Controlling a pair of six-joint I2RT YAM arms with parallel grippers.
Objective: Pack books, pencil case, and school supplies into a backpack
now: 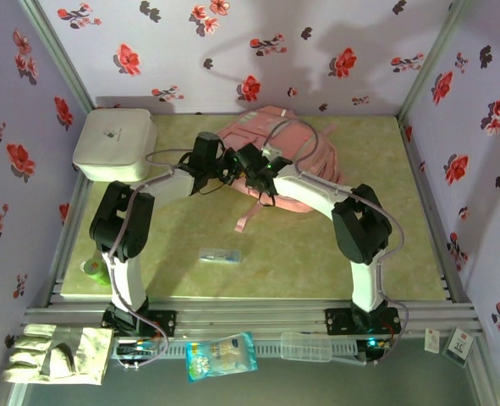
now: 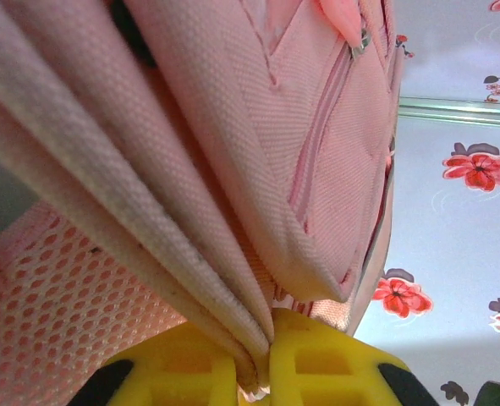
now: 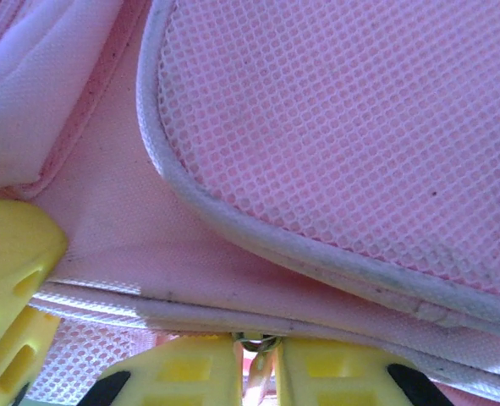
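Note:
The pink backpack (image 1: pixel 296 144) lies at the back middle of the table, with both grippers at its near-left edge. My left gripper (image 1: pixel 222 172) is shut on a fold of the backpack's pale trim (image 2: pixel 148 228), pinched between its yellow fingers (image 2: pixel 334 368). My right gripper (image 1: pixel 256 175) is closing on a metal zipper pull (image 3: pixel 262 343) under the backpack's mesh panel (image 3: pixel 343 127). A small clear packet (image 1: pixel 220 255) lies on the mat in front. A green roll (image 1: pixel 91 268) sits at the left edge. The books and the pencil case are out of view.
A white rounded box (image 1: pixel 114 144) stands at the back left. A pink strap (image 1: pixel 251 213) trails toward the front. Below the table's front rail lie a blue-white bag (image 1: pixel 222 355), pale gloves (image 1: pixel 55 353) and a clear case (image 1: pixel 309 345). Flowered walls close in three sides.

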